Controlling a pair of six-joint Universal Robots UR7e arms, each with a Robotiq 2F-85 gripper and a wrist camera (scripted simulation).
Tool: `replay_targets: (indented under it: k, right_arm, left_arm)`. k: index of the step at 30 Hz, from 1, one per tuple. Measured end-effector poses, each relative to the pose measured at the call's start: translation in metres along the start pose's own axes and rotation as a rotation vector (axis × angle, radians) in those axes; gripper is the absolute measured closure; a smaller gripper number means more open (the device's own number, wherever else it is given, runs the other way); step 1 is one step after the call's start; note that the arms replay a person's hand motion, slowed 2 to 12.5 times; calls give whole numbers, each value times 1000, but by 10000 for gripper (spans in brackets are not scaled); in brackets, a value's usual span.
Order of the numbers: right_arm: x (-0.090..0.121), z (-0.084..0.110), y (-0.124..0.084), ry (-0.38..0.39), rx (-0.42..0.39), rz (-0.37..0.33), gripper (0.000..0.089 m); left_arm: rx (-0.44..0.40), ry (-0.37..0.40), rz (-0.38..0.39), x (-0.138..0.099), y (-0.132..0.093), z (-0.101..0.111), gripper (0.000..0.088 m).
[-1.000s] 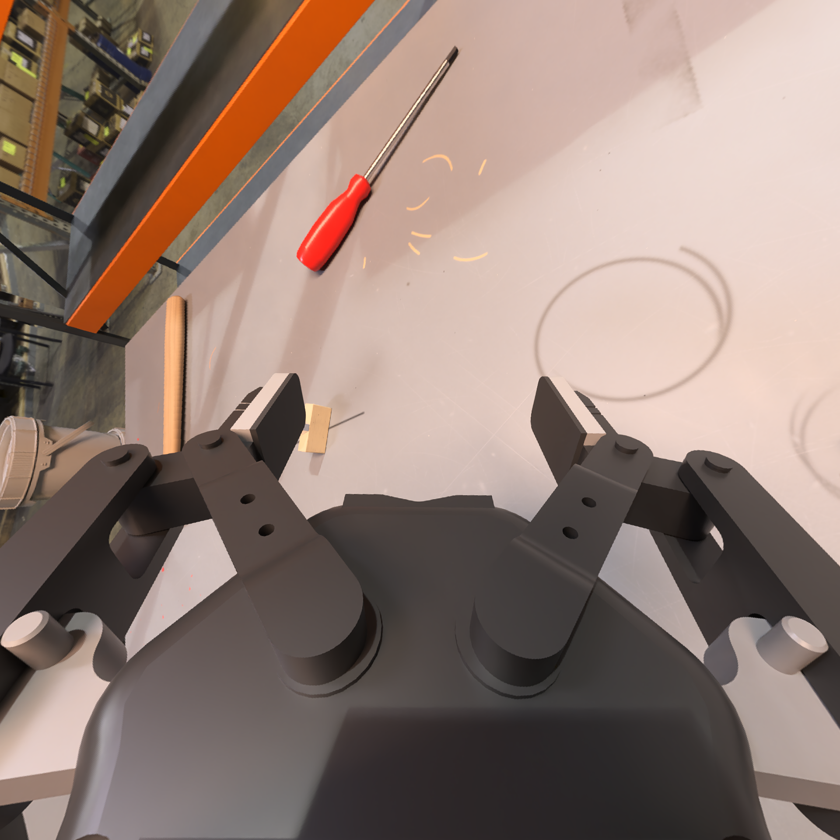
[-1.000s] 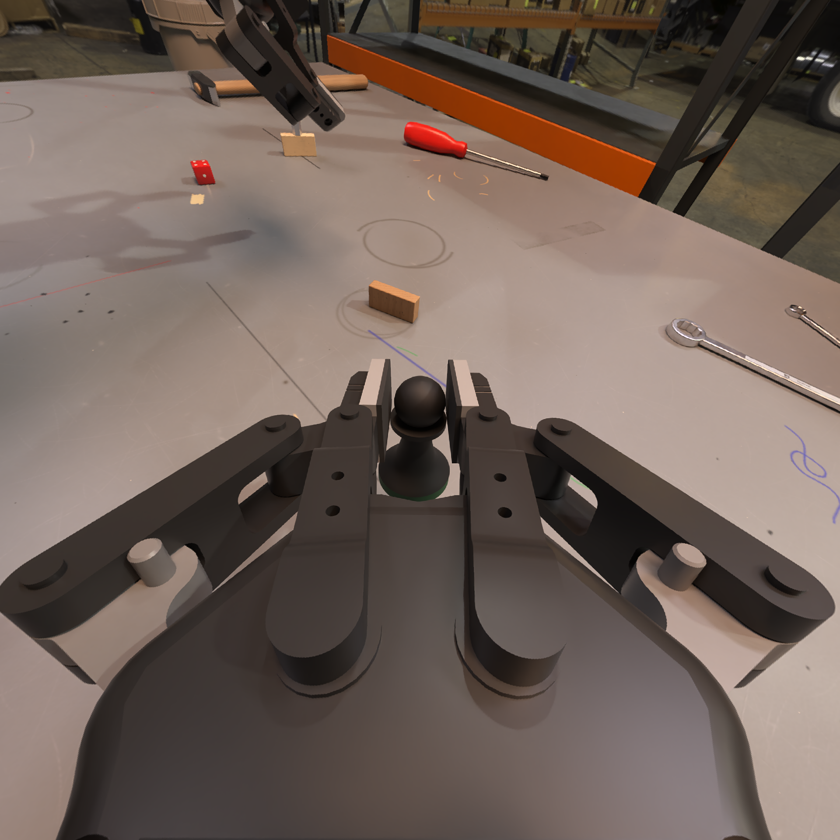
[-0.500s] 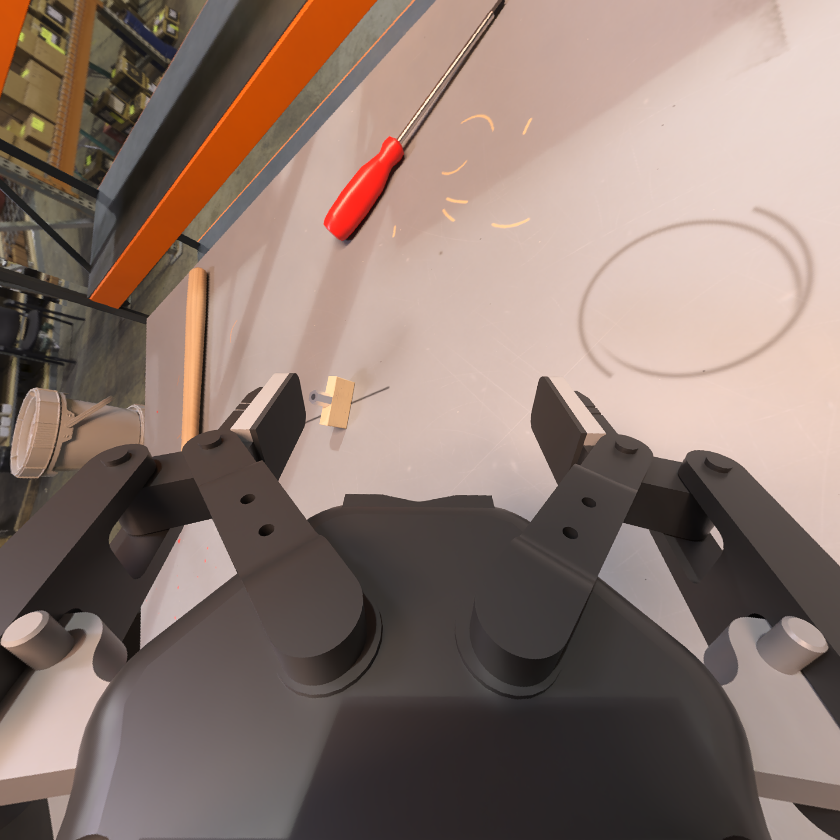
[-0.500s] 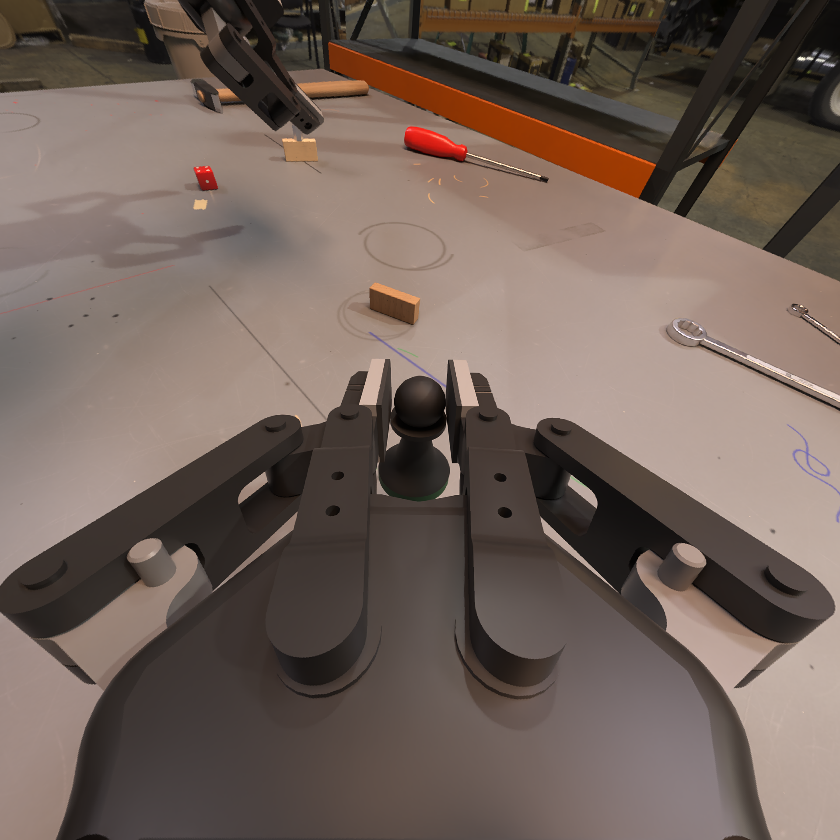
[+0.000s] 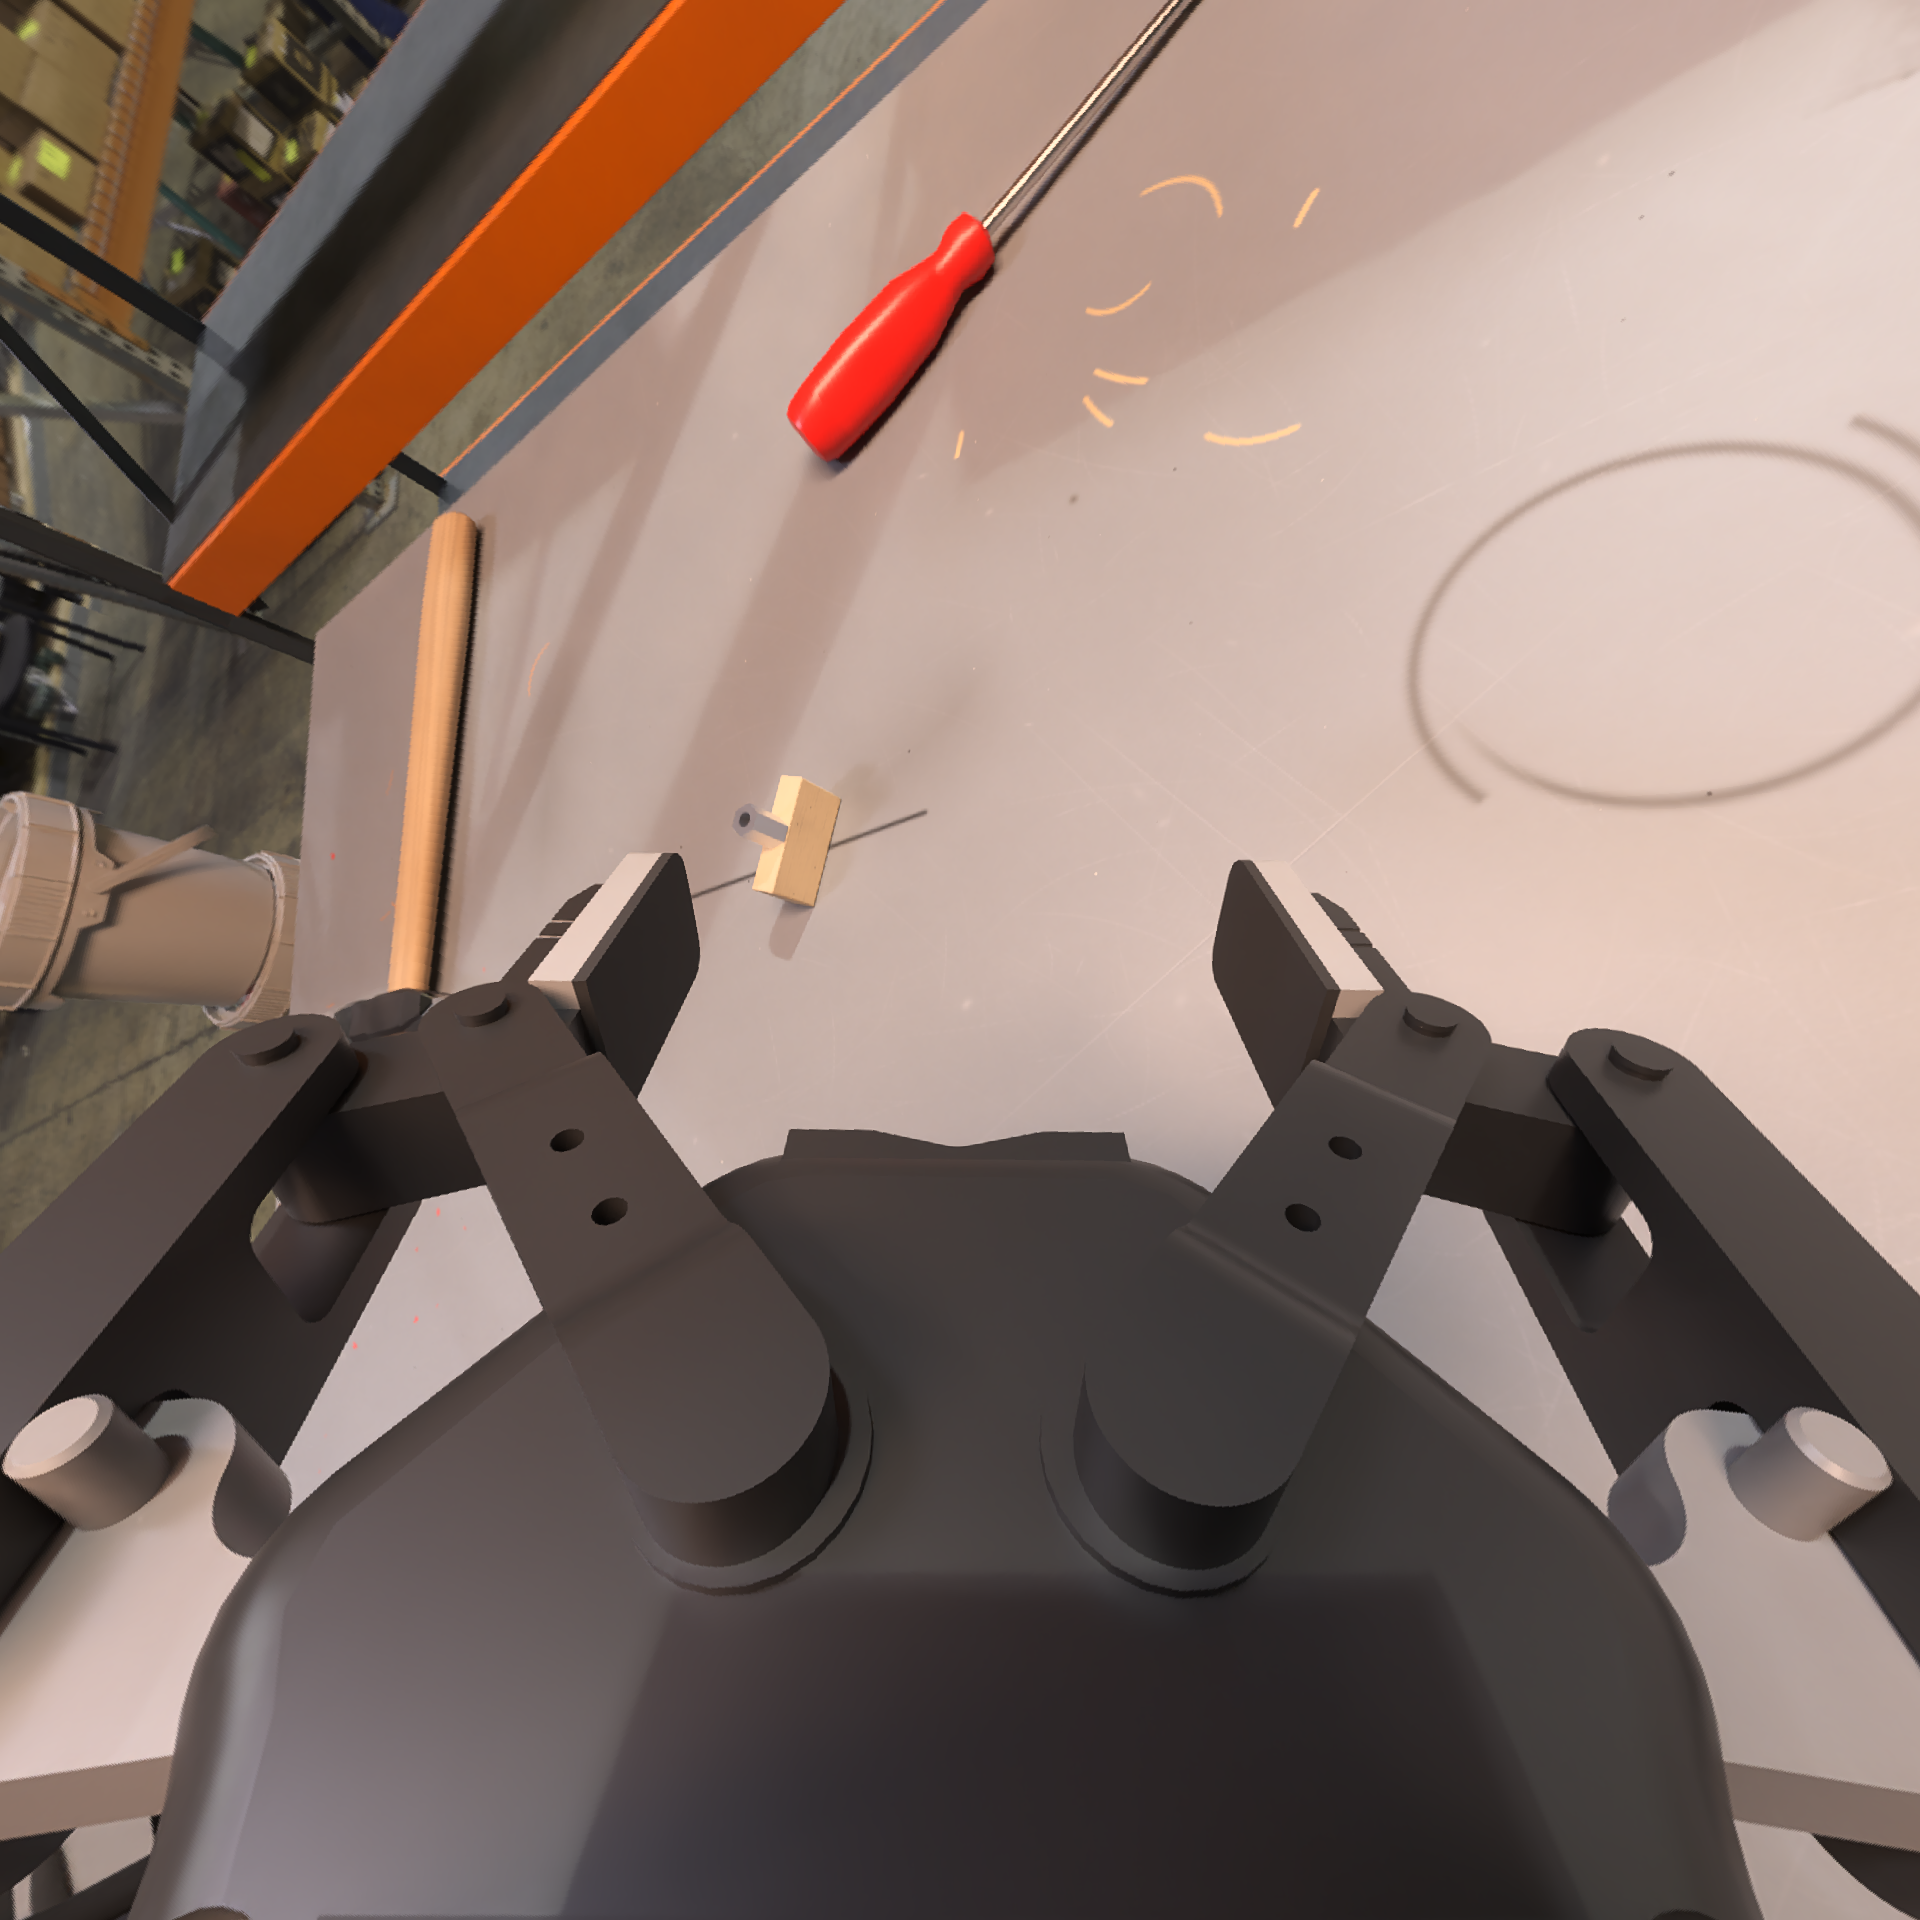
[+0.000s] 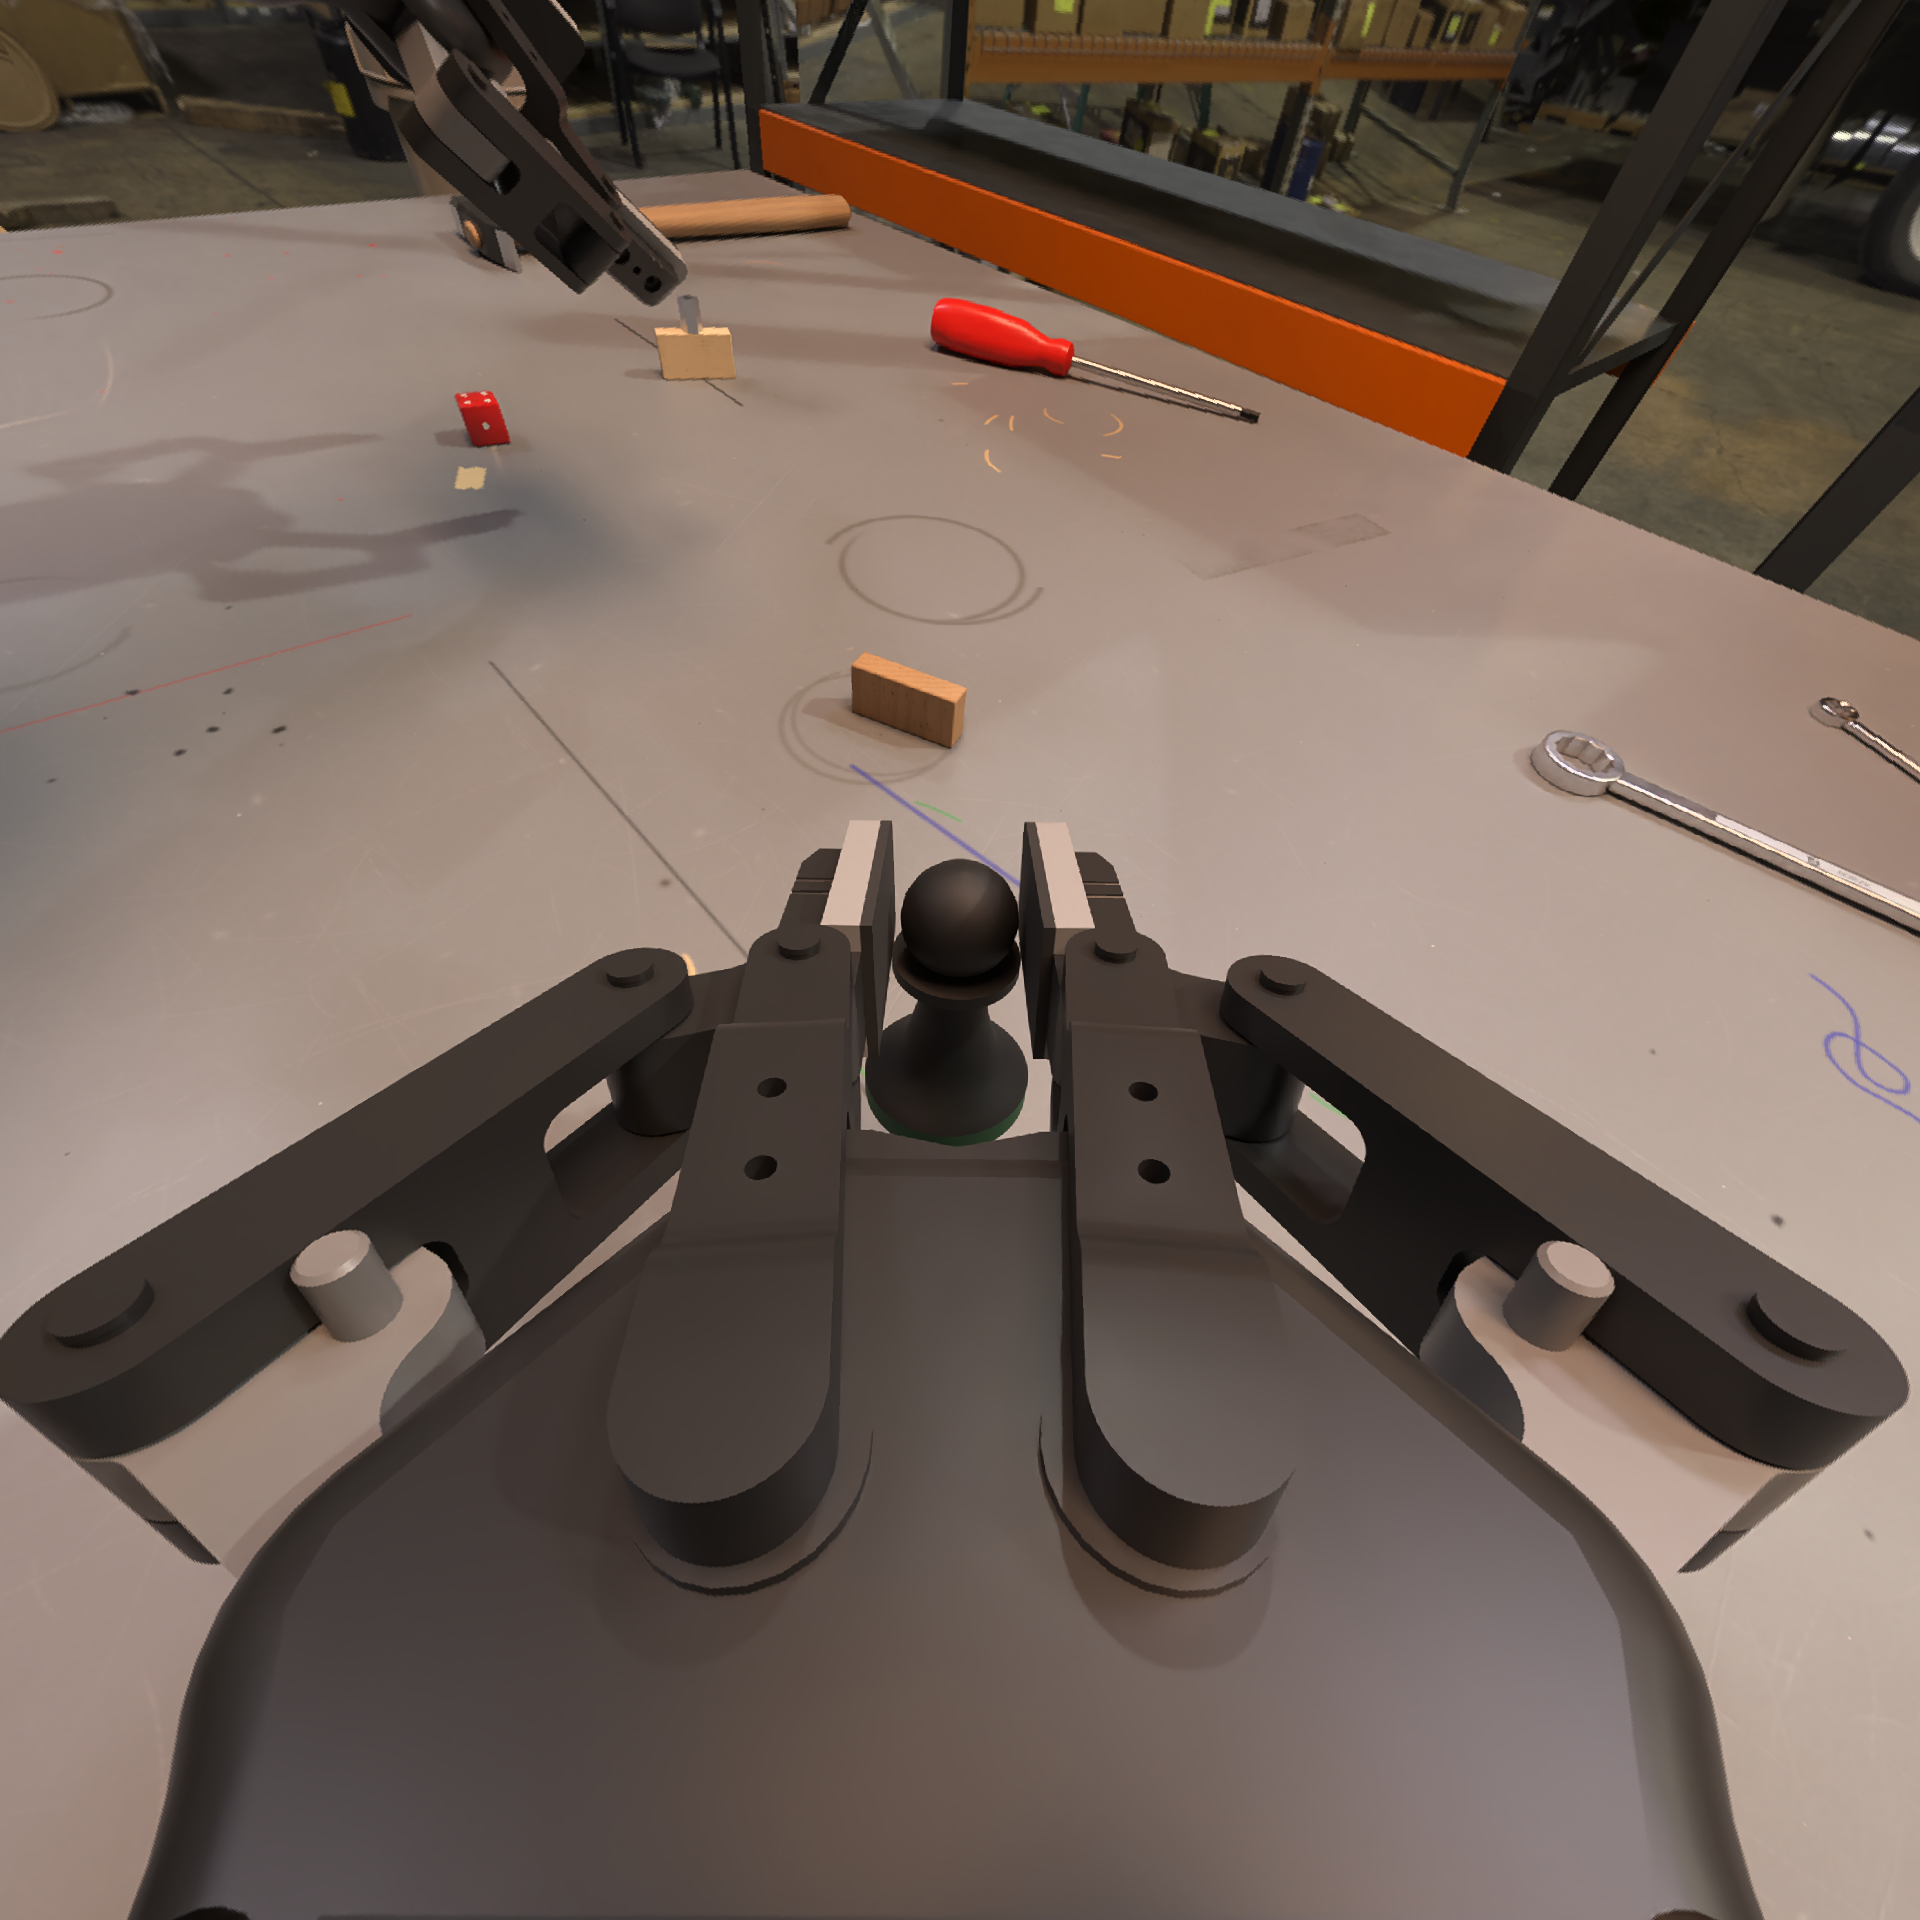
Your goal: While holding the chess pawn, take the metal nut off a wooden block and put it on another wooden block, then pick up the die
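Pawn (image 6: pixel 954 997) base visible between right pincers (image 6: pixel 957 883)

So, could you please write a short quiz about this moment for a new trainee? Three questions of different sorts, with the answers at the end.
1. True or false: the right gripper is shut on the chess pawn.
2. Multiple choice: where is the metal nut now?
A. On the pale wooden block near the left gripper
B. On the darker wooden block near the pawn
C. Between the left gripper's fingers
3. Fill in: the die is coloured ____.

Key
1. True: both pads press on the pawn's round head.
2. A: the nut stands on the pale block, and the left gripper is open and empty.
3. Red.
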State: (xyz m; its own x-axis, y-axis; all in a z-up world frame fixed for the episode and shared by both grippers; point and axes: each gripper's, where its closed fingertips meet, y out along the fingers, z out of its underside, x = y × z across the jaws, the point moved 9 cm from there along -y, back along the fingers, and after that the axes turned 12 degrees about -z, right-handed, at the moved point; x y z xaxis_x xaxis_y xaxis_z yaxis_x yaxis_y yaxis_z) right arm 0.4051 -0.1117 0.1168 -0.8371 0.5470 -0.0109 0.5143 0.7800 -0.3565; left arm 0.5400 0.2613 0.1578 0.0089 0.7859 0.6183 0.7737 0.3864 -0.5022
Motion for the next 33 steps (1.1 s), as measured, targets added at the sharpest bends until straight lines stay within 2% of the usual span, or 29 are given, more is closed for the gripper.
replay_targets:
  k: [11, 16, 25, 33]
  right_arm:
    - [1, 0, 1, -3, 1, -7, 673]
    - [2, 0, 1, -6, 4, -8, 673]
    - [2, 0, 1, -9, 6, -11, 673]
    - [2, 0, 2, -8, 6, -16, 673]
  left_arm:
    - [74, -67, 64, 13, 4, 16, 69]
    - [110, -95, 102, 19, 6, 23, 122]
    - [153, -146, 158, 28, 10, 34, 265]
    - [165, -180, 213, 33, 14, 42, 445]
